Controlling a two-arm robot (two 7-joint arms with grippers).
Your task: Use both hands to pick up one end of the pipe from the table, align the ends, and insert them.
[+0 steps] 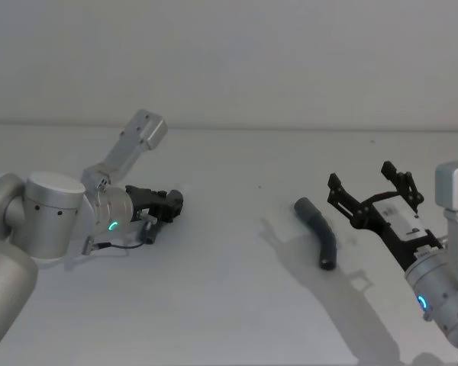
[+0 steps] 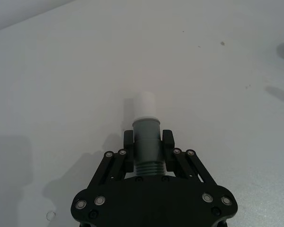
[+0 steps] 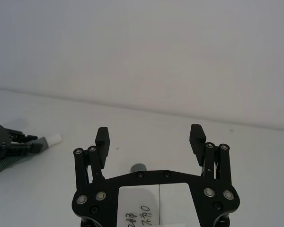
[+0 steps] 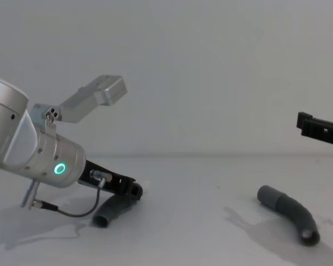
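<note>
The long pipe (image 1: pixel 318 229) (at three o'clock) is dark grey; the short pipe (image 2: pixel 146 151) is too, with a white tip (image 2: pixel 145 105).

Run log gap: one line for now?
left gripper: shut on short hose | right gripper: open, above table | long hose: on table

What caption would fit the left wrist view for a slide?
Left gripper shut on a grey pipe piece, its pale tip pointing out over the white table.

I see soft, even, slightly dim light; faint grey shadows lie on the bench (image 1: pixel 214 313), everything in focus.
</note>
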